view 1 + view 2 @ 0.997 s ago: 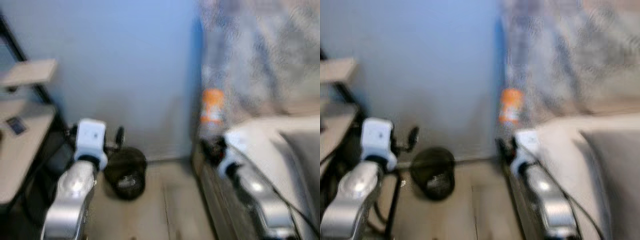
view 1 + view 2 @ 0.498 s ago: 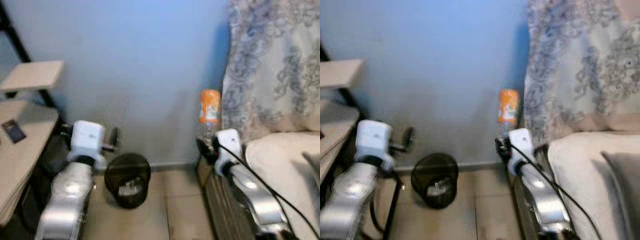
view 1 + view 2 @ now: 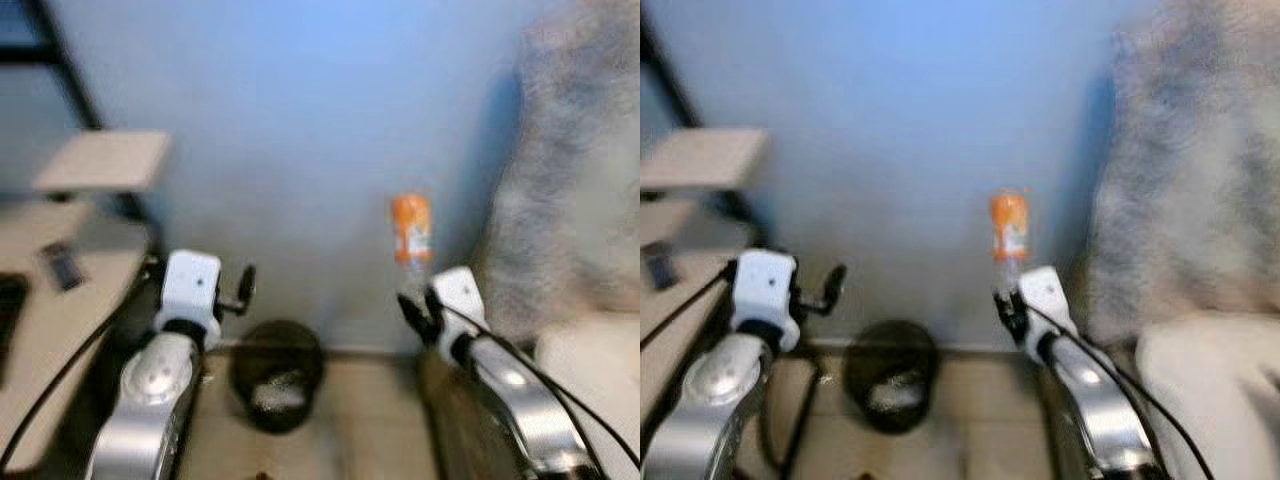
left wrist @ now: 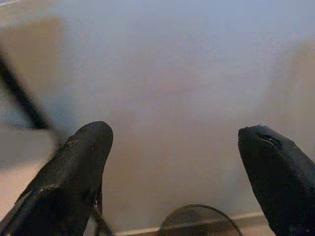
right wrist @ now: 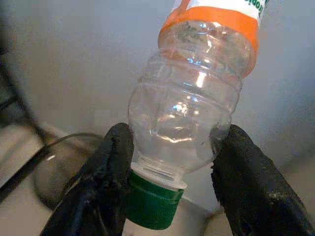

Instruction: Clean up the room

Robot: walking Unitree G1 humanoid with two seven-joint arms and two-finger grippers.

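A clear plastic bottle (image 5: 189, 108) with an orange label and a green cap is held upside down, cap end between the fingers of my right gripper (image 5: 172, 169), which is shut on it. In the eye views the bottle (image 3: 412, 232) stands up above the right gripper (image 3: 417, 312), in front of the blue wall. A black mesh waste bin (image 3: 277, 375) sits on the floor by the wall, below and to the left of the bottle. My left gripper (image 4: 174, 162) is open, with the bin's rim (image 4: 199, 222) below it.
A light wooden desk with a shelf (image 3: 100, 160) and a small dark card (image 3: 62, 266) stands at the left. A patterned curtain (image 3: 570, 190) hangs at the right above a pale bed or sofa (image 3: 590, 350). Tiled floor (image 3: 360, 430) lies between.
The whole picture has shifted and blurred, so the camera has turned left. The bottle stays held in the right gripper. The bin sits closer to the middle of the view.
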